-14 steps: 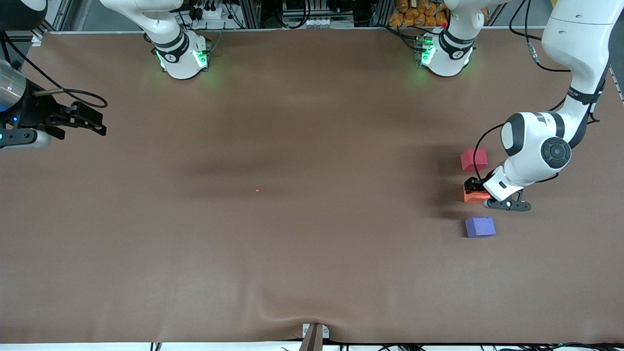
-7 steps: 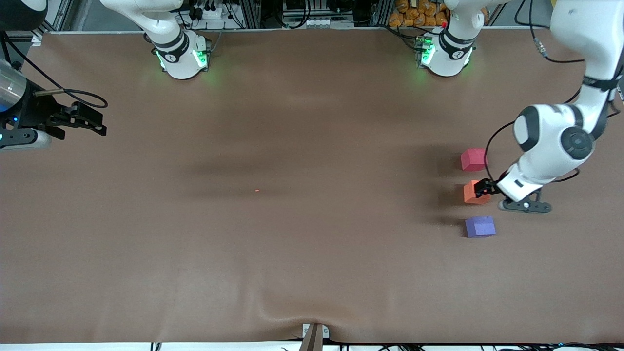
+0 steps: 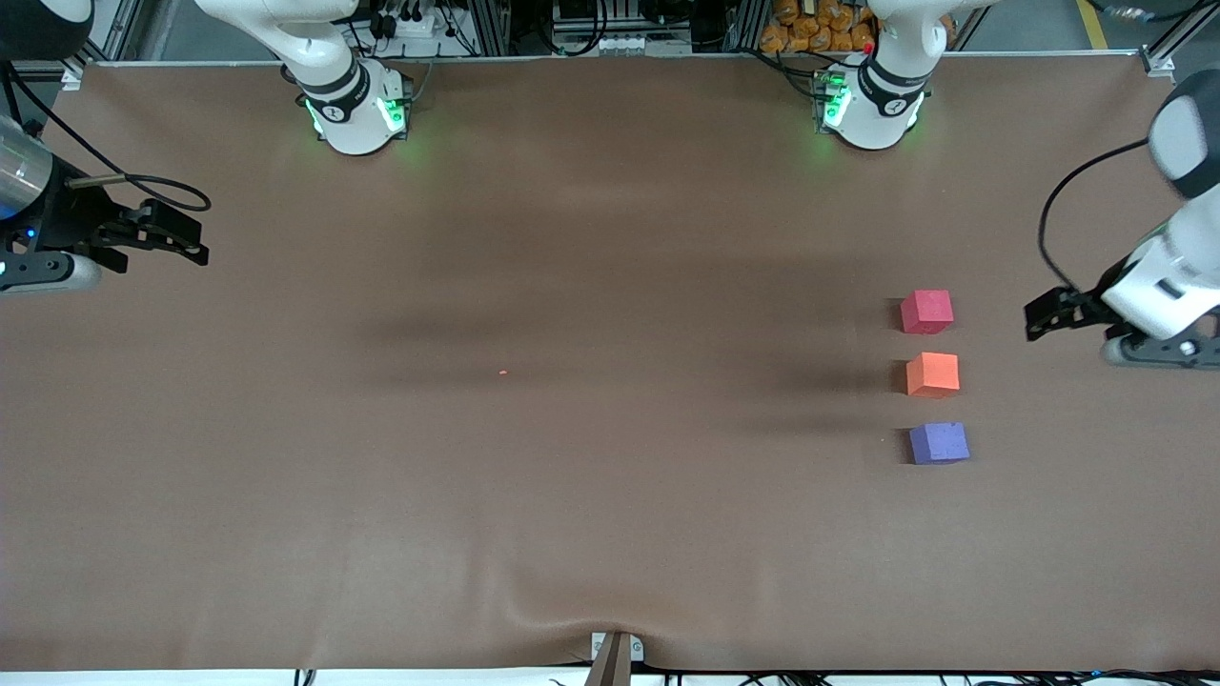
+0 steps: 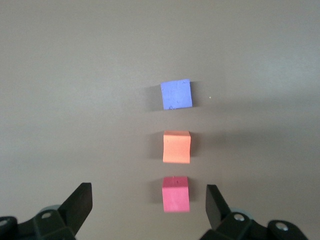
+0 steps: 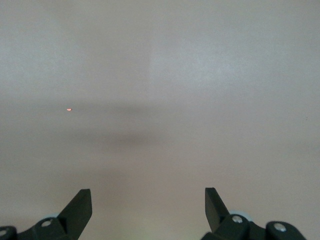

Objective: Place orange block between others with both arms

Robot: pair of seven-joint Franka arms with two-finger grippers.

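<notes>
A brown table (image 3: 572, 495) carries three small cubes in a line toward the left arm's end, each apart from the next. The red cube (image 3: 926, 312) lies farthest from the front camera, the orange block (image 3: 932, 373) sits between, and the purple cube (image 3: 939, 443) lies nearest. Near the table's middle lies a tiny reddish speck (image 3: 502, 373), perhaps a crumb.

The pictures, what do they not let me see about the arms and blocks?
- Left arm: front view's edge cuts off its upper part; only the open left gripper shows.
- Right arm: edge cuts it; open right gripper shows.
- Orange block, red block, purple block: undersides hidden.
- Tiny speck: too small to identify.
</notes>
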